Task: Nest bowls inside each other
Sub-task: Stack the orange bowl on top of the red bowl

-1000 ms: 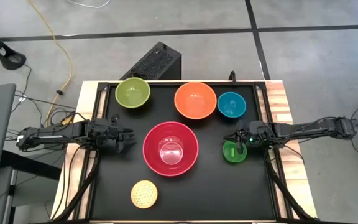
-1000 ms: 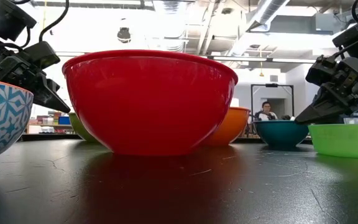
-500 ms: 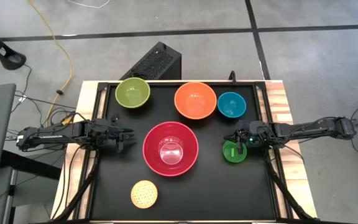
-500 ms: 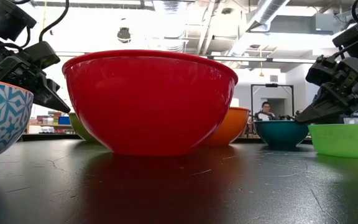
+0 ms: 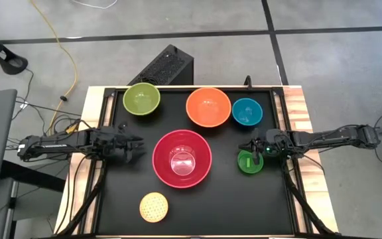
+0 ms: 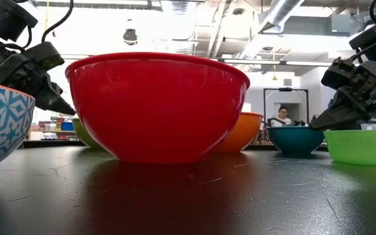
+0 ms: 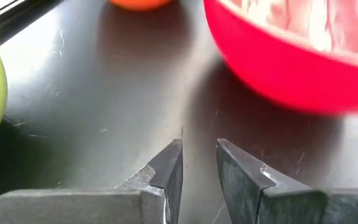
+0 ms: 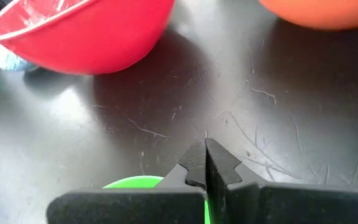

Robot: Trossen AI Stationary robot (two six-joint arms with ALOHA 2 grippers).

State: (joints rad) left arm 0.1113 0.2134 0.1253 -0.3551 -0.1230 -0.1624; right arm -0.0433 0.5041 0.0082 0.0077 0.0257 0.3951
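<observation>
Six bowls stand upright on their bases on the black table top (image 5: 111, 192). The big red bowl (image 5: 182, 158) is in the middle. Along the far edge are the olive-green bowl (image 5: 142, 99), the orange bowl (image 5: 209, 107) and the teal bowl (image 5: 247, 111). The bright green bowl (image 5: 249, 163) is at the right, and the small yellow bowl (image 5: 154, 206) is near the front. My left gripper (image 7: 199, 155) hovers left of the red bowl, slightly open with nothing between its fingers. My right gripper (image 8: 205, 152) is shut and hangs just over the bright green bowl's rim (image 6: 335, 134).
A black box (image 5: 168, 66) sits on the floor beyond the table's far edge, and a yellow cable (image 5: 65, 60) runs across the floor. Wooden strips (image 5: 304, 113) border the table's left and right sides. In the low view a person (image 6: 279, 117) sits far back in the room.
</observation>
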